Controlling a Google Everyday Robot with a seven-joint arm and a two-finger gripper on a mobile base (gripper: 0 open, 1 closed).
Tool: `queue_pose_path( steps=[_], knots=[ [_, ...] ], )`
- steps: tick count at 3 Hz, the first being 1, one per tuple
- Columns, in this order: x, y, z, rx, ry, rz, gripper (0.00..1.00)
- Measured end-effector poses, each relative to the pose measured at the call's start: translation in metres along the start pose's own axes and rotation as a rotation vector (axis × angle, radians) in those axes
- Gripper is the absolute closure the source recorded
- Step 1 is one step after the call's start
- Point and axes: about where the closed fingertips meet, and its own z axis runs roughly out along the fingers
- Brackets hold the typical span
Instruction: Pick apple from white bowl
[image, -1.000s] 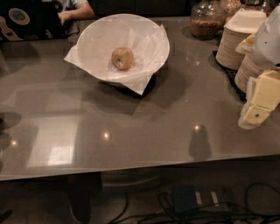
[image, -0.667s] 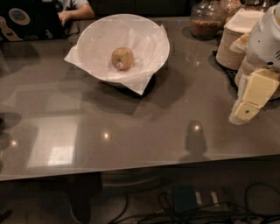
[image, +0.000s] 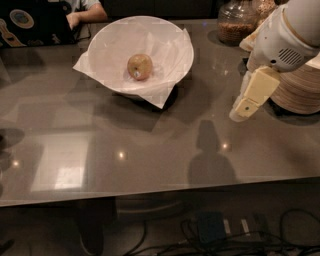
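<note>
The apple (image: 139, 66), small, yellowish-tan with a pale spot, lies in the middle of the white bowl (image: 112, 35). The bowl is wide and deep, lined with crinkled white paper whose corners stick out over the rim, and stands at the back left of the grey table (image: 150, 145). My gripper (image: 242, 110) hangs above the table at the right, well to the right of the bowl and lower in the view. It holds nothing that shows.
A stack of cream plates (image: 300, 87) stands at the right edge behind the arm. A glass jar (image: 236, 20) with brown contents stands at the back. A person's arm and a laptop (image: 30, 22) are at the back left. Cables lie on the floor under the table.
My gripper and arm have moved left and a little up, away from the right edge and closer to the bowl. The apple and bowl have not moved.
</note>
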Motion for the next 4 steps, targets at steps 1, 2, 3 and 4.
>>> queue_pose_path(
  steps=[1, 2, 3, 4],
  knots=[
    [-0.029, -0.029, 0.017, 0.036, -0.085, 0.008, 0.00],
    [-0.065, -0.061, 0.043, 0.037, -0.165, 0.007, 0.00],
    [-0.103, -0.085, 0.067, 0.026, -0.234, -0.013, 0.00],
    [-0.152, -0.100, 0.092, 0.006, -0.315, -0.037, 0.00]
  ],
)
